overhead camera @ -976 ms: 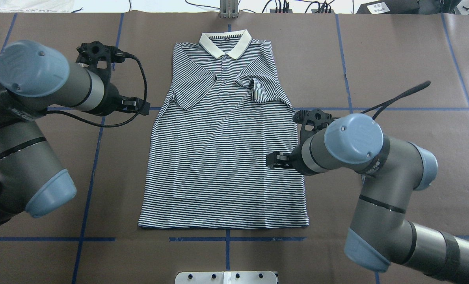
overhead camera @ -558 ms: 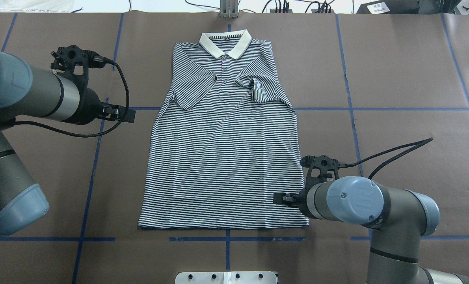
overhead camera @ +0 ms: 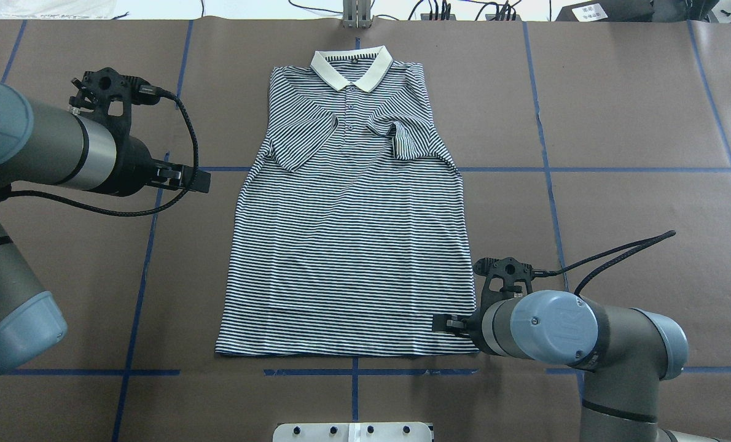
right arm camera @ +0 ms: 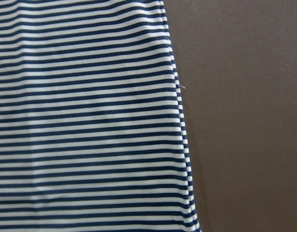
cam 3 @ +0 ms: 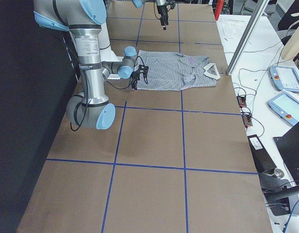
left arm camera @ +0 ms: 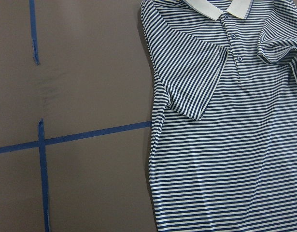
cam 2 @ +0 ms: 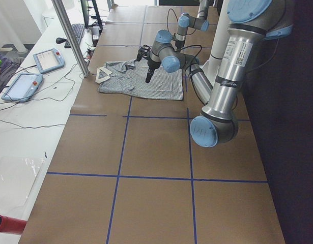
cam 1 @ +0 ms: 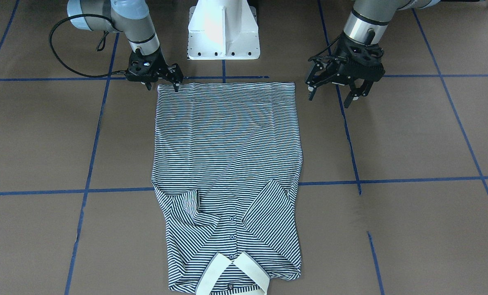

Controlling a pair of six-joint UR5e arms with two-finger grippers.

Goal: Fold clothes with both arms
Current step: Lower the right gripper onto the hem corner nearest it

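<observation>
Striped polo shirt lies flat at the middle of the table, collar toward the far edge. Right gripper, fingers spread, is at its near hem corner. Left gripper, also spread, hangs apart beside it.

Navy-and-white striped polo shirt flat on bench, front up, cream collar far from robot, sleeves folded onto chest. Left arm clear of shirt; right arm end effector at hem corner.
</observation>
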